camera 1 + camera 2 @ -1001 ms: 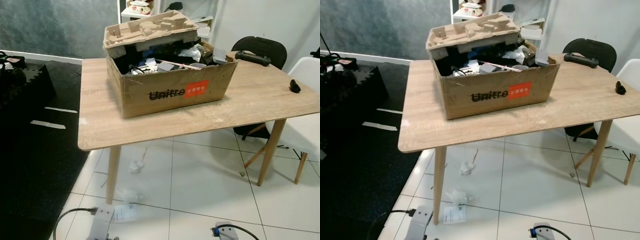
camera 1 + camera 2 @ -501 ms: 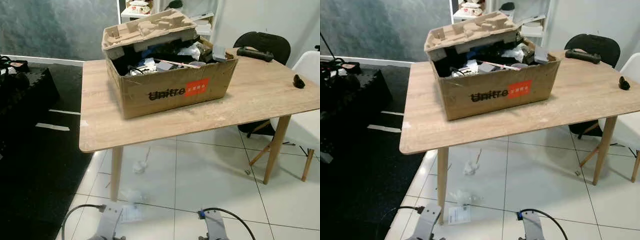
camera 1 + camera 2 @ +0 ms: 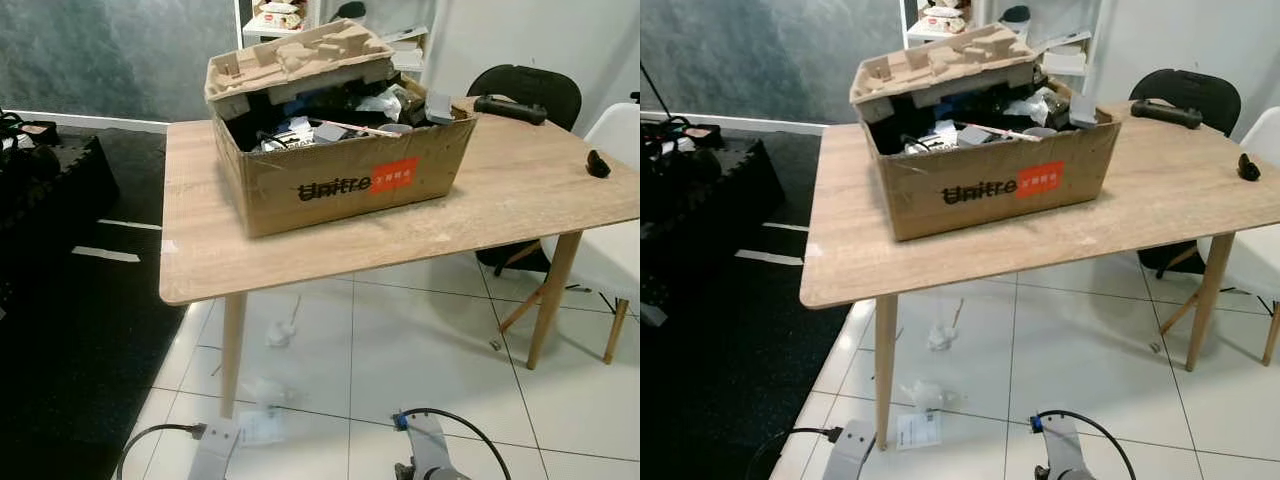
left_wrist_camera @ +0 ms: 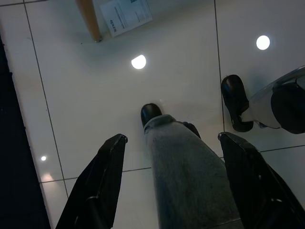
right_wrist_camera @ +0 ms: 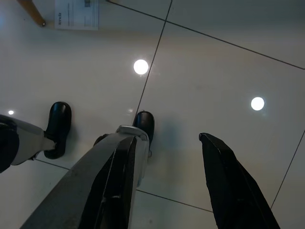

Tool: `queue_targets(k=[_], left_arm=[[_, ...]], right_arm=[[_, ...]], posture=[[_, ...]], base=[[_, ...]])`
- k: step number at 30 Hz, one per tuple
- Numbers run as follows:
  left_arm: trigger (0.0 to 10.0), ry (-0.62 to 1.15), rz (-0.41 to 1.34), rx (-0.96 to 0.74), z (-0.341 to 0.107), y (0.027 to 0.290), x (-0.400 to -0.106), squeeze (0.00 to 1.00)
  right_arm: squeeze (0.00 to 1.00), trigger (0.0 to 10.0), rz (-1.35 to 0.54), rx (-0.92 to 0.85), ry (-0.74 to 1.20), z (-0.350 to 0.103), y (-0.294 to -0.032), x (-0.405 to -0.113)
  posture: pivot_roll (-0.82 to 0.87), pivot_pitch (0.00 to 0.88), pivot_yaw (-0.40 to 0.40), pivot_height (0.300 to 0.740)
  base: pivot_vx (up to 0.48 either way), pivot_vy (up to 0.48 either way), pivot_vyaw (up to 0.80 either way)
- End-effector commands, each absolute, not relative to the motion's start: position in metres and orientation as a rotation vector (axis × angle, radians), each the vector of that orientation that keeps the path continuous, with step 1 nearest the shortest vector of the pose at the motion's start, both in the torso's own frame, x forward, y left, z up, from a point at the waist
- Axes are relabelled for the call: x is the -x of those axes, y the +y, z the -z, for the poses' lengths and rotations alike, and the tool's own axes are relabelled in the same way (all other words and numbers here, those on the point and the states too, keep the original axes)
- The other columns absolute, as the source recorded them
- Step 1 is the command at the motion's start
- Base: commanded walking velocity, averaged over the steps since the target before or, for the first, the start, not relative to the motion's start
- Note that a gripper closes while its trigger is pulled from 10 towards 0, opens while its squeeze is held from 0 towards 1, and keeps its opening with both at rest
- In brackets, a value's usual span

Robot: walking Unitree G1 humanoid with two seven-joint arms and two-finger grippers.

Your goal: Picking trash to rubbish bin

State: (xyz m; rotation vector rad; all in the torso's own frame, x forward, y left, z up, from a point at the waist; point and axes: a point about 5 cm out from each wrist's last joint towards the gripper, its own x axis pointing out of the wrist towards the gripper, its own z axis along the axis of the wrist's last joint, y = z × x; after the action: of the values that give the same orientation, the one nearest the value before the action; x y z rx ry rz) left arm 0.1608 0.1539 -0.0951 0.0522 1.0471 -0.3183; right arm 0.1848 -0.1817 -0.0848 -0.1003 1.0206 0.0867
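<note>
Barely begun: nothing picked up, both arms hang low.

Crumpled trash (image 3: 279,333) and a clear wrapper (image 3: 925,393) lie on the tiles under the wooden table (image 3: 200,250), beside its leg; no bin identifiable. Left gripper (image 4: 174,143) and right gripper (image 5: 167,148) spread apart, empty. Wrist views add a paper sheet (image 4: 126,16) by the leg; head views show the cardboard box (image 3: 340,180).

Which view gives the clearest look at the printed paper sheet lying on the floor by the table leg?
The left wrist view: the paper sheet lies flat beside the table leg, with its print lines visible. The right wrist view catches it at the frame's top edge, cropped. Both eye views show it small, under the table near the leg.
</note>
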Motion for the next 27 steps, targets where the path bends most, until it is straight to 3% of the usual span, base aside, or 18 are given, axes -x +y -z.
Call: queue_targets(k=[1,9,27], left_arm=[[10.0,1.051,0.319,-0.059,0.095,0.156,-0.161,0.00],[10.0,1.045,0.312,-0.055,0.093,0.160,-0.164,0.00],[10.0,1.089,0.327,-0.056,0.099,0.162,-0.151,0.00]], right_arm=[[0.00,10.0,-0.086,0.097,1.015,0.083,-0.179,-0.189],[0.00,10.0,-0.091,0.097,1.009,0.082,-0.178,-0.191],[0.00,10.0,-0.084,0.091,1.009,0.083,-0.177,-0.190]], posture=[[0.03,0.000,-0.017,0.740],[0.03,0.000,-0.015,0.740],[0.02,0.000,0.002,0.740]], base=[[0.000,0.000,0.00],[0.000,0.000,0.00],[0.000,-0.392,0.00]])
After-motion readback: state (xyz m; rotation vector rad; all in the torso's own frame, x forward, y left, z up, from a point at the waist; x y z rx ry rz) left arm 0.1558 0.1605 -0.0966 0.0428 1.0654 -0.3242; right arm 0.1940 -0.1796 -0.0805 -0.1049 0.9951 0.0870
